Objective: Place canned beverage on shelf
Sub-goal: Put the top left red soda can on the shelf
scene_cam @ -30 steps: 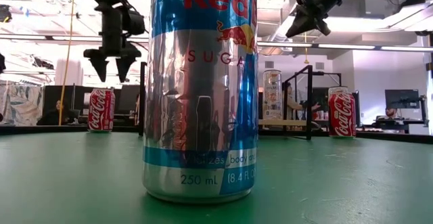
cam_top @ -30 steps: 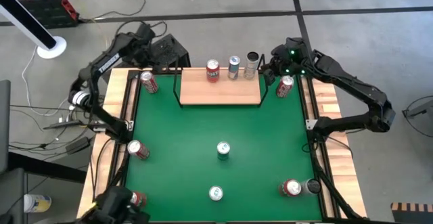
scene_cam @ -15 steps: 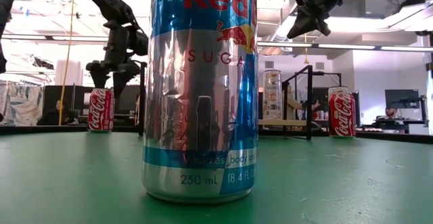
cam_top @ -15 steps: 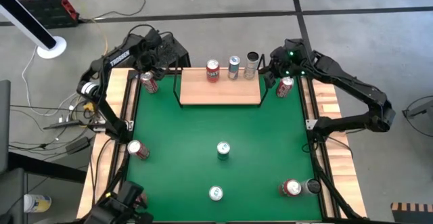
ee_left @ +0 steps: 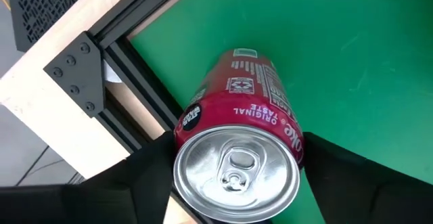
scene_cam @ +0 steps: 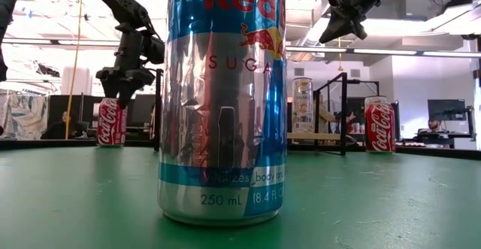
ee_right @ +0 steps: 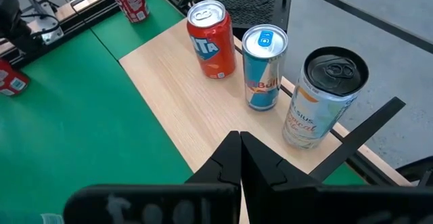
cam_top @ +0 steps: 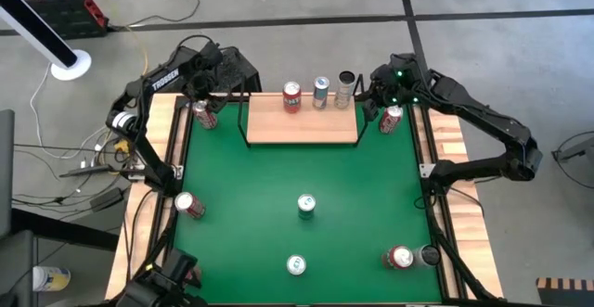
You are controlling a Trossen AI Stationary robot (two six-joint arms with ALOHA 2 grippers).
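The green-topped table (cam_top: 297,172) edged with light-wood strips carries everything. At its far edge lies the shelf (cam_top: 302,121), a flat light-wood board with thin black wire frames at its ends. Three cans stand along the board's far edge: an orange-red soda can (ee_right: 211,38), a slim blue-and-silver energy-drink can (ee_right: 264,66) and a taller silver can with a dark lid (ee_right: 325,95).

The two dark arms reach toward the far corners. The right gripper (ee_right: 241,158) hangs above the shelf's right end with its fingers pressed together and nothing between them.

The left gripper (ee_left: 233,160) has its fingers spread either side of the red cola can (ee_left: 238,149), which stands upright on the green surface in the far left corner, just beside the black table rail and to the left of the shelf. The fingers (ee_left: 145,176) already touch the can's wall.

The can is probably a thin aluminium cylinder: smooth, somewhat slippery, easily dented if empty, heavier and sturdier if full. A hold across the middle of its body, with moderate pressure, should keep it upright. Gripping near the rim risks tipping it.
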